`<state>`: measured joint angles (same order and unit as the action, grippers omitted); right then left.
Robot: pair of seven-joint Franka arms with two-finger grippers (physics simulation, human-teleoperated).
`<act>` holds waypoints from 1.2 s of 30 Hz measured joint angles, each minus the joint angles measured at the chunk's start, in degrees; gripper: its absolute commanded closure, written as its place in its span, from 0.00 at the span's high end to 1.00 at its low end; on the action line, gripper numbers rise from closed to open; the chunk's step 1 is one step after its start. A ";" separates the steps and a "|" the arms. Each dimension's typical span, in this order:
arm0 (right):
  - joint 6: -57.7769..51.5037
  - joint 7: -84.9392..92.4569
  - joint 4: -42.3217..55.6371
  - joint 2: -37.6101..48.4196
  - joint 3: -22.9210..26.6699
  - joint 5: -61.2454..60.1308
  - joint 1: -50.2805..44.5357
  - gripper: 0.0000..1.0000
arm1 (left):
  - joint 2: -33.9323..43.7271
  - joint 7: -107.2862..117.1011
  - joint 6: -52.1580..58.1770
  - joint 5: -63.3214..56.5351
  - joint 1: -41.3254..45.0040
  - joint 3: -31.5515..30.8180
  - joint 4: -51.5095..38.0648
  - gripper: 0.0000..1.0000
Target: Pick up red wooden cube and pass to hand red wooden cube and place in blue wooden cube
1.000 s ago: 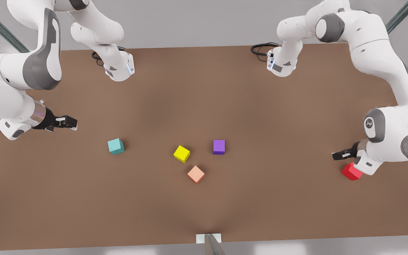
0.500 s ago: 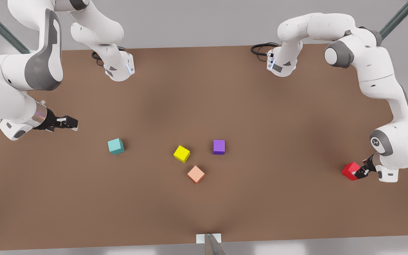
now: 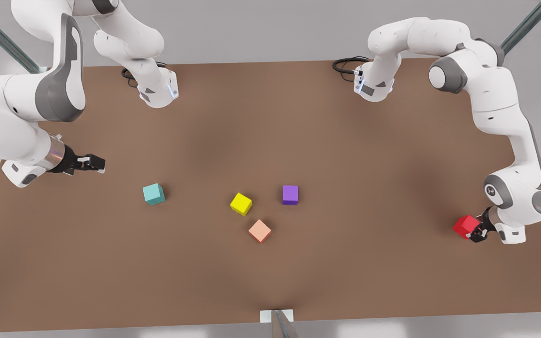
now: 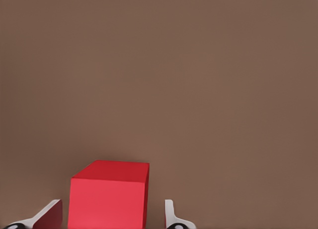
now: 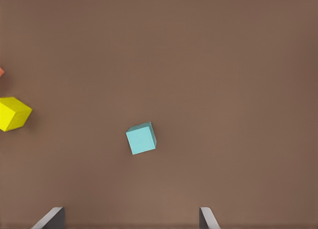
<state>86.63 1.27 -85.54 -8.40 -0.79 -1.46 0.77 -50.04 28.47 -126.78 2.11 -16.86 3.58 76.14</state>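
Note:
The red wooden cube rests on the brown table near the front view's right edge. My left gripper is low at the table and open. In the left wrist view the red wooden cube sits between the two fingers with a small gap on each side. The blue wooden cube, teal in colour, lies toward the front view's left. My right gripper hovers open up and left of it, apart from it. Seen from the right wrist, the blue wooden cube lies ahead of the right gripper.
A yellow cube, a purple cube and a pale salmon cube cluster mid-table between the two grippers. The arm bases stand at the far edge. The red cube is close to the table's side edge.
My left arm swung down from above the red cube to table level, and its fingers now straddle the cube. The right gripper barely drifted. No cube has moved.

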 measured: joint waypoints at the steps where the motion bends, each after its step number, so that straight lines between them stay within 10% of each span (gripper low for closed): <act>1: -0.01 0.01 0.00 0.00 0.00 0.00 0.00 1.00 | -0.27 0.43 -0.07 -0.04 -0.01 0.09 -0.01 1.00; 12: -0.15 0.10 0.00 -0.01 -0.01 0.00 0.03 1.00 | -3.39 3.86 -1.76 -0.15 -0.02 0.20 -0.08 1.00; 15: -0.17 0.12 0.00 -0.07 -0.04 0.00 0.04 1.00 | -3.68 4.59 -2.25 -0.30 0.09 0.19 -0.09 0.65; 21: -0.22 0.15 0.00 -0.10 -0.09 0.00 0.01 1.00 | -1.96 5.98 -2.32 -0.58 0.68 -0.71 -0.09 0.65; 28: -0.22 1.19 0.43 -1.37 -0.20 -0.21 0.04 1.00 | 9.38 6.97 3.23 5.01 7.47 -8.03 0.92 0.65; 36: 0.56 19.86 8.43 -23.67 -1.59 -25.37 -2.22 1.00 | 9.09 5.34 22.30 24.07 9.25 -25.75 -4.44 0.65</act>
<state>87.19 21.12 -77.11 -32.07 -2.38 -26.83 -1.46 -40.95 33.81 -104.48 26.18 -7.61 -22.16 71.70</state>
